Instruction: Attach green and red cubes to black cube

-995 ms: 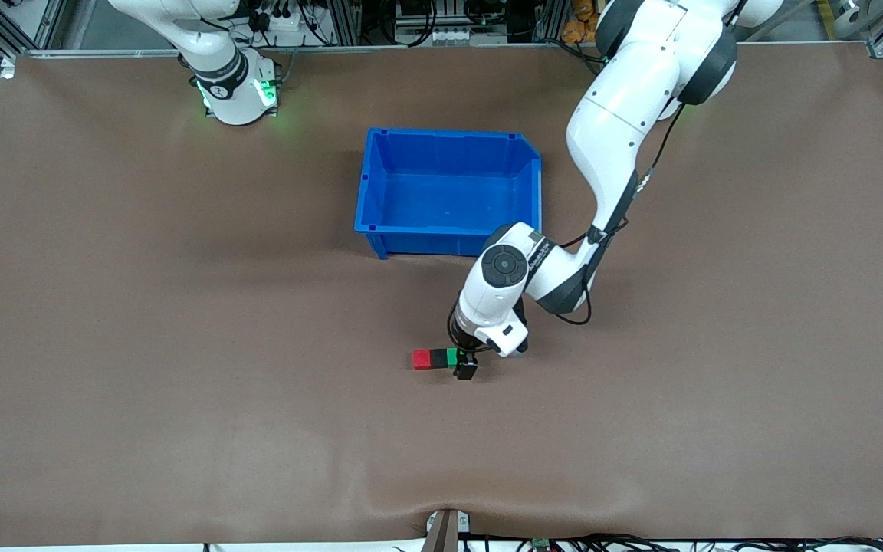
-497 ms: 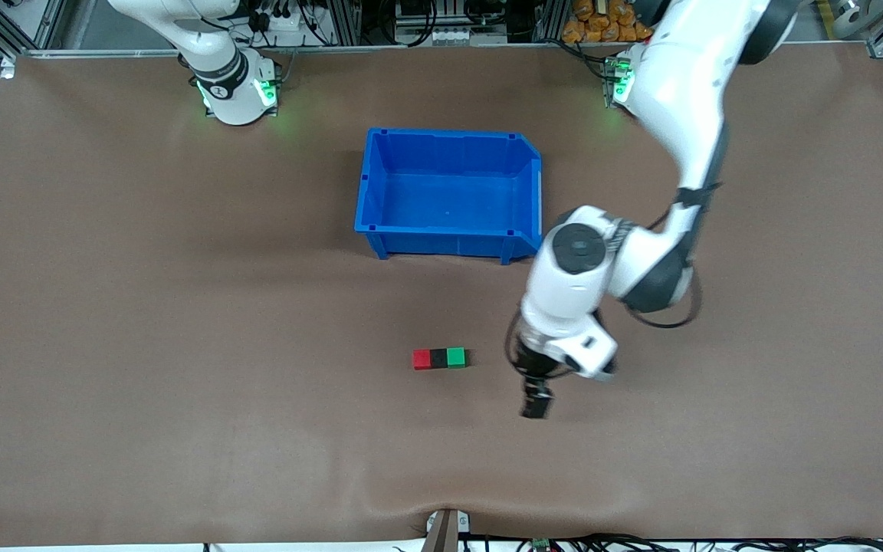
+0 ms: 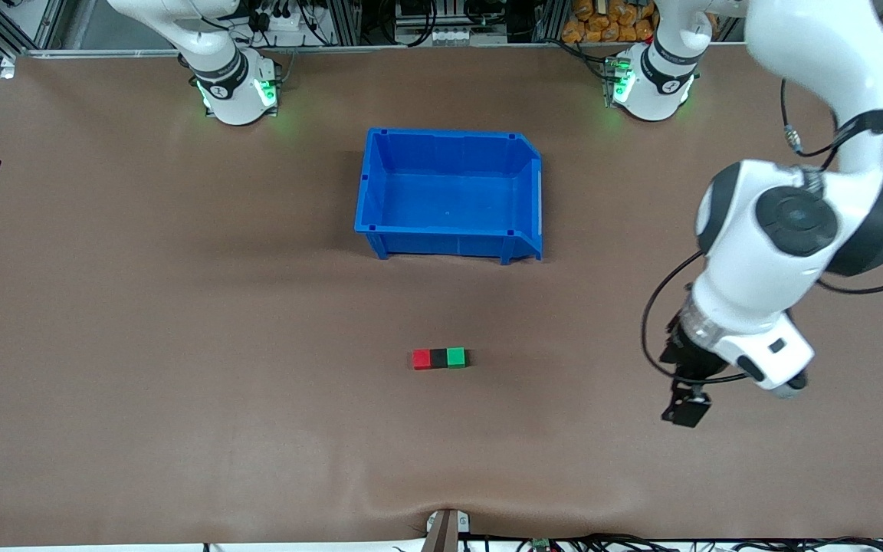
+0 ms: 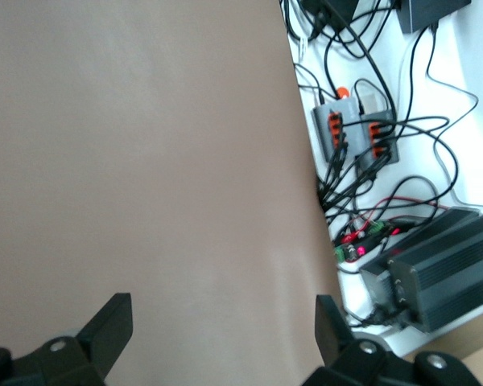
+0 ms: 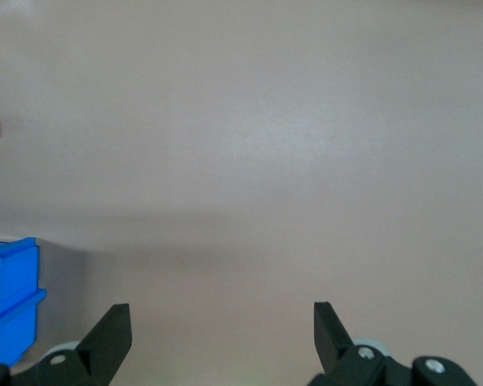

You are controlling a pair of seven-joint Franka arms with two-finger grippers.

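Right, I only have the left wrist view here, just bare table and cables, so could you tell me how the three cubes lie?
Observer: They sit in one touching row, red cube, black cube, green cube, with the black one between the colours.
Operator: Thanks, and where is my left gripper relative to them?
Observer: The left gripper hangs over bare table toward the left arm's end, well apart from the row, holding nothing.
Operator: Is anything else near the cubes?
Observer: Only the blue bin, farther from the front camera, with nothing visible inside.

Brown table (image 3: 181, 307): blue bin (image 3: 451, 138); red-black-green cube row (image 3: 439, 358).
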